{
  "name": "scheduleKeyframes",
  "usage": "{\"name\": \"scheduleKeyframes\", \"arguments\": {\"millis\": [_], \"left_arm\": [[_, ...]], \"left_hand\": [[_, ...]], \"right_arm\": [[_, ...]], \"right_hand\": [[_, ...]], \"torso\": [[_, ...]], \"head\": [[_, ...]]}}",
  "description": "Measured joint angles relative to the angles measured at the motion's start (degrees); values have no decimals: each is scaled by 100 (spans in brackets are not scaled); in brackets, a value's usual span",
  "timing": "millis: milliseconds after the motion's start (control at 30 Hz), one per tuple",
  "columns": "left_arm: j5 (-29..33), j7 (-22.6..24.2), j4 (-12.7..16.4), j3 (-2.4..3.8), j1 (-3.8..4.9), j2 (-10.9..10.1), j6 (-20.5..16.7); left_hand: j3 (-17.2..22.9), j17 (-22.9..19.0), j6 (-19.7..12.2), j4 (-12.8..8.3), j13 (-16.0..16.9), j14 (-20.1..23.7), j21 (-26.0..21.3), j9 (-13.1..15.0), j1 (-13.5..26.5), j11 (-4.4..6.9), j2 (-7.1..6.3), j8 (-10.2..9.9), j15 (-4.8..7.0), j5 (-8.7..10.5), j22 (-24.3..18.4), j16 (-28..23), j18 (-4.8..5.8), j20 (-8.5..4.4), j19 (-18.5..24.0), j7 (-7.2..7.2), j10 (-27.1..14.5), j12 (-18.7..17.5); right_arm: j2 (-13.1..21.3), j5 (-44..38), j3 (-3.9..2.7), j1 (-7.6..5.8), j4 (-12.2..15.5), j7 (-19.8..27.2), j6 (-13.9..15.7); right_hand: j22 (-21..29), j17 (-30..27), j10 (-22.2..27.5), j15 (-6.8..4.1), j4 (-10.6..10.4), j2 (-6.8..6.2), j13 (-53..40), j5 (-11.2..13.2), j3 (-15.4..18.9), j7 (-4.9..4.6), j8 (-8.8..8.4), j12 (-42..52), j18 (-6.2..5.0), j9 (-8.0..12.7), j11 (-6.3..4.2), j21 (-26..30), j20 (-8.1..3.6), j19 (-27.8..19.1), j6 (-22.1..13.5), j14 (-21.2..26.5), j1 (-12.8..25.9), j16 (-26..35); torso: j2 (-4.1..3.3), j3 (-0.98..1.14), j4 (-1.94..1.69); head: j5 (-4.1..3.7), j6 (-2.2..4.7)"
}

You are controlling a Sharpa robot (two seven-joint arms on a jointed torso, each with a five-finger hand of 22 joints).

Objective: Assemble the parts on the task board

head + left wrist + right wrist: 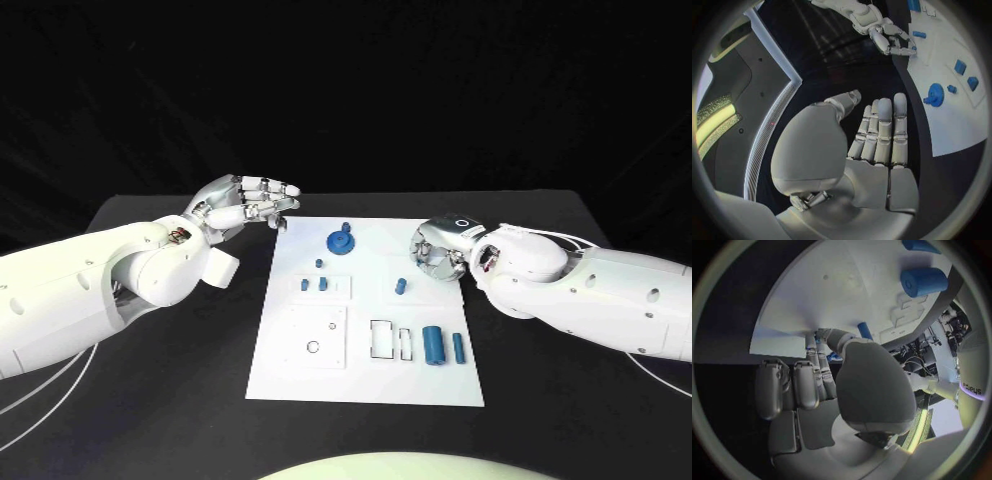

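The white task board (368,375) lies mid-table, also in the left wrist view (954,125). On it are a round blue part (340,240) (934,95), several small blue pieces (315,283), a blue peg (400,287) (864,330), and a thick blue cylinder (433,345) (924,281) beside a slimmer one (459,347). My left hand (245,200) (879,132) hovers off the board's far left corner, fingers stretched out, nothing in it. My right hand (440,250) (826,370) is bent down onto the board's right side near the peg. A blue sliver (834,356) shows between thumb and finger; whether it is held is unclear.
Empty rectangular recesses (382,338) and a square plate with a round hole (315,338) sit in the board's near half. Black table (173,400) surrounds the board on all sides.
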State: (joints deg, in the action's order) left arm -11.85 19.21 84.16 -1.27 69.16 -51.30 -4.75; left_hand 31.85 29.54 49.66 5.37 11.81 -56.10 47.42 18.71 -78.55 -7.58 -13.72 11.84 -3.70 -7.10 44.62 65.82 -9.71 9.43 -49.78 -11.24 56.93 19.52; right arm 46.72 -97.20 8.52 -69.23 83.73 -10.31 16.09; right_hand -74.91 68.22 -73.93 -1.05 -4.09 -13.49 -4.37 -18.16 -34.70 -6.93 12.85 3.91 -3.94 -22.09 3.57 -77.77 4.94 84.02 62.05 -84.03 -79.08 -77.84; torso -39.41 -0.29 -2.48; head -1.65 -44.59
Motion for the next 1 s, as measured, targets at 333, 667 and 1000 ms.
{"name": "scheduleKeyframes", "arguments": {"millis": [333,667,1000], "left_arm": [[-13,-1,-5,0,0,0,-1],[-20,-1,-18,0,0,1,-4],[-23,1,-53,0,0,1,-5]], "left_hand": [[0,-6,-21,0,-1,0,0,0,0,-21,0,0,0,0,-8,0,0,0,0,-21,-21,0],[0,-6,-21,0,-1,0,0,0,0,-21,0,0,0,0,-8,0,0,0,0,-21,-21,0],[0,-5,-21,0,-2,0,0,0,-30,-21,30,0,0,0,-15,0,0,0,1,-20,-20,0]], "right_arm": [[-14,-36,19,26,23,-54,128],[28,-19,29,49,78,-55,347],[206,72,-42,-32,376,-20,630]], "right_hand": [[0,21,-61,-33,72,127,-3,34,-56,39,85,-17,0,-87,22,-130,-44,-1,37,7,56,-48],[-4,15,-82,-40,79,175,-41,16,-95,42,105,-19,0,-154,43,-161,-43,-1,67,-1,38,-71],[-3,30,-81,-40,94,197,-29,17,-111,43,124,-5,0,-155,43,-194,-43,-1,66,-1,31,-71]], "torso": [[6,0,3],[7,0,3],[8,0,11]], "head": [[1,3],[-2,15],[2,29]]}}
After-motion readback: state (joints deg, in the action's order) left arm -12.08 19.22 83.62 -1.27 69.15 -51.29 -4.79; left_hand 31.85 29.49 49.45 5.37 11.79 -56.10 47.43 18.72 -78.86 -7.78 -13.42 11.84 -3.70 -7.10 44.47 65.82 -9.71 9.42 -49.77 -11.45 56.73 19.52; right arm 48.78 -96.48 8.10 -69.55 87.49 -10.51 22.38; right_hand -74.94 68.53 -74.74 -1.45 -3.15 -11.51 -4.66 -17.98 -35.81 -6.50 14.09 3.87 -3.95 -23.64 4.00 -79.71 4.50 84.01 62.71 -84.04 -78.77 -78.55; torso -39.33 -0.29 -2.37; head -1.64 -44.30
